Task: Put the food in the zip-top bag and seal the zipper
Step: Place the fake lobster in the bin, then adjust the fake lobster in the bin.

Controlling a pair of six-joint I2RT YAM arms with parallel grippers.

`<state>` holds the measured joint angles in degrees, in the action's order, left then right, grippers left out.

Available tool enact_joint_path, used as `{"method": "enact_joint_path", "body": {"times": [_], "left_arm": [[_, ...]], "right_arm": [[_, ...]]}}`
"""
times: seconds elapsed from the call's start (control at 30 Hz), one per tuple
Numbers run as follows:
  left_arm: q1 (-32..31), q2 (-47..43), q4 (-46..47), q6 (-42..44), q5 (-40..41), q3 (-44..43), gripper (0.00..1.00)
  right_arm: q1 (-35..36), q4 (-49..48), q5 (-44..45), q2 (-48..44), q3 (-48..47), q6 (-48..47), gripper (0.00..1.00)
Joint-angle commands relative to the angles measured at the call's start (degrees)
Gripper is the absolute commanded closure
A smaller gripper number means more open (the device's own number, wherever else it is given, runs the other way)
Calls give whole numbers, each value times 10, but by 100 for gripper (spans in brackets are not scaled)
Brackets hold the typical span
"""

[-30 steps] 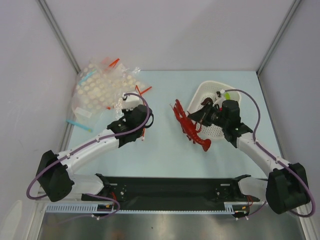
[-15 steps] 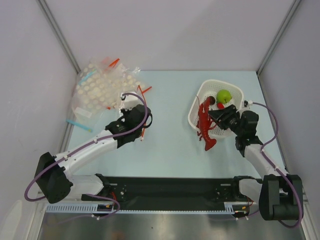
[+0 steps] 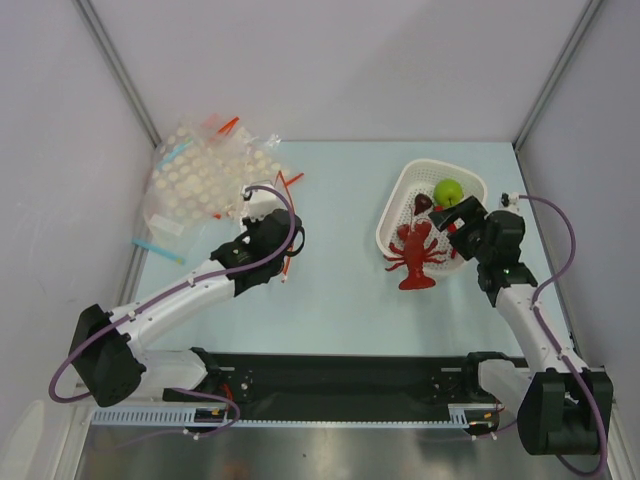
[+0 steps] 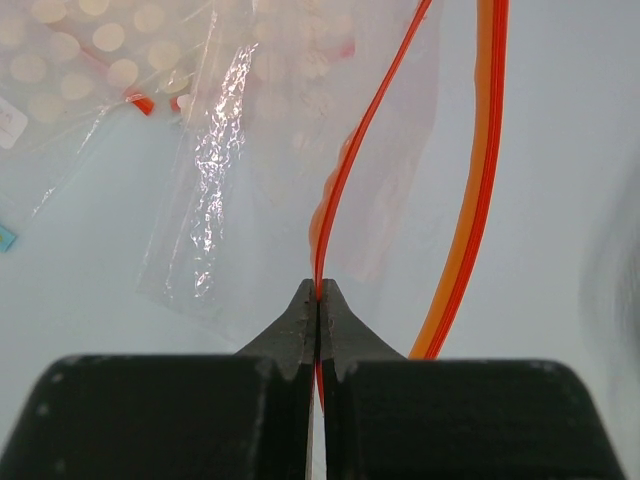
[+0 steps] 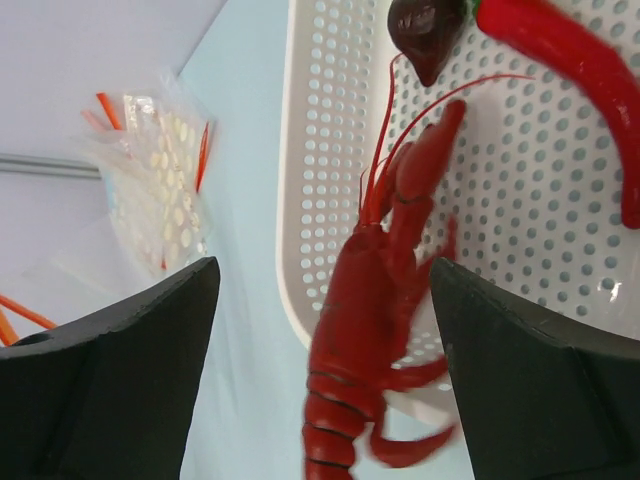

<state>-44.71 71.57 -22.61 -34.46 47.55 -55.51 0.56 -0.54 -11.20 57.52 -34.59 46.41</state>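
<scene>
Currently | left gripper [image 4: 318, 295] — fingers pinched together on the zipper [image 4: 345, 180] of the zip-top bag [image 4: 230, 180] | right gripper [image 5: 322, 270] — fingers wide apart | lobster [image 5: 365, 300] straddles white basket [image 5: 300, 200] rim, tail on table [image 3: 340, 290]

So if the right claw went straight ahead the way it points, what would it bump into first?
Probably the red lobster, lying across the white basket's rim, right between the right gripper's open jaws. Depth is unclear.

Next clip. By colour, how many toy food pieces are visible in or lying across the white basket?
Red: 2 (lobster, long pepper)
Green: 1 (round fruit)
Dark maroon: 1 (small rounded piece)
Total: 4
</scene>
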Motion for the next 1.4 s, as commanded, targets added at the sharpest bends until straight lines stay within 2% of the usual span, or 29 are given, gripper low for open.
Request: {"method": "enact_joint_path", "body": {"times": [0.0,0.13,0.4,0.57,0.77,0.93,1.2,1.37], "left_arm": [[1,-11,10,1,-4,-4,100],[1,-10,10,2,-6,-5,100],[1,-6,12,4,-11,-5,100],[1,-3,13,9,-11,-6,100],[1,1,13,11,-14,-7,100],[1,3,13,15,-16,-8,100],[1,-1,12,17,-20,-10,100],[1,-3,12,18,-22,-10,100]], "right_arm": [[0,45,36,4,-36,-37,9],[0,58,67,15,-48,-34,0],[-17,62,21,73,-75,-47,0],[-7,104,49,85,-105,-96,0],[108,164,195,74,-173,-192,0],[160,199,236,105,-226,-246,2],[242,321,309,217,-314,-287,2],[278,381,321,272,-347,-306,2]]}}
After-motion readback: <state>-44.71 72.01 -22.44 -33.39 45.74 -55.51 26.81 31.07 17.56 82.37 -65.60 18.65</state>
